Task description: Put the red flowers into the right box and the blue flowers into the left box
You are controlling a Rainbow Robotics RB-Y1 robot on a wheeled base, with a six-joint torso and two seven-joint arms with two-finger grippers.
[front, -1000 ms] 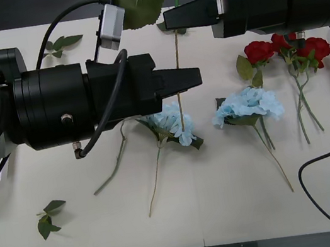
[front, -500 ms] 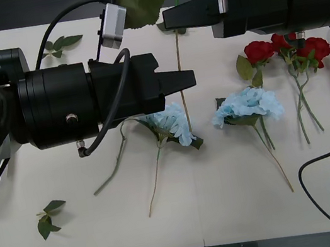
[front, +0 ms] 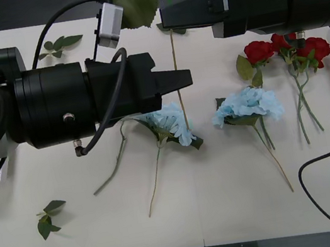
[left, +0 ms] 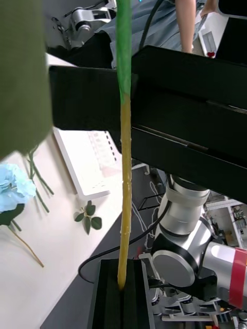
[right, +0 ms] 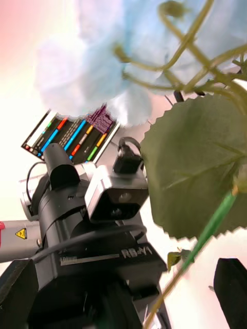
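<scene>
We take the ruffled pale-blue artificial flower (right: 103,67), raised above the table (front: 242,199), to rest with the left gripper (front: 184,78), whose black fingers (left: 108,303) pinch the foot of its upright stem, while the right gripper (front: 165,16) stands spread around the stem higher up.

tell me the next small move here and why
Probably draw the left gripper toward the robot's left with the blue flower: its fingers are shut on the stem at the lower end, while the right gripper has its fingers apart around it.
</scene>
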